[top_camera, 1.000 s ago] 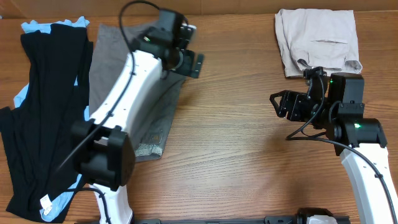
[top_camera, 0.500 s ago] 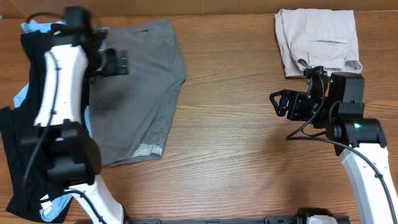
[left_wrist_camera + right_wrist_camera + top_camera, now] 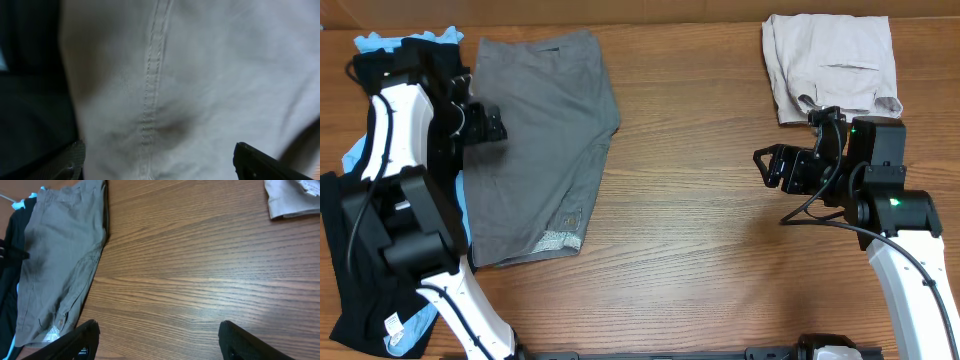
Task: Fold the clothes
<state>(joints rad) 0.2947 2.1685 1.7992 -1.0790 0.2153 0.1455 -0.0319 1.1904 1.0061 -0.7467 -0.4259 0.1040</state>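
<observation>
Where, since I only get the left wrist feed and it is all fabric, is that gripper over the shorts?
Observer: The left gripper is over the edge of the grey shorts that borders the black garment.
Operator: Is the other arm close?
Observer: No. The right gripper is open above bare table, far across, just on the near side of the beige shorts.

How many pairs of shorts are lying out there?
2. The grey shorts lie spread flat on the left, beside the dark garments. The beige shorts sit folded at the far right. Anything under those dark garments would be hidden.
</observation>
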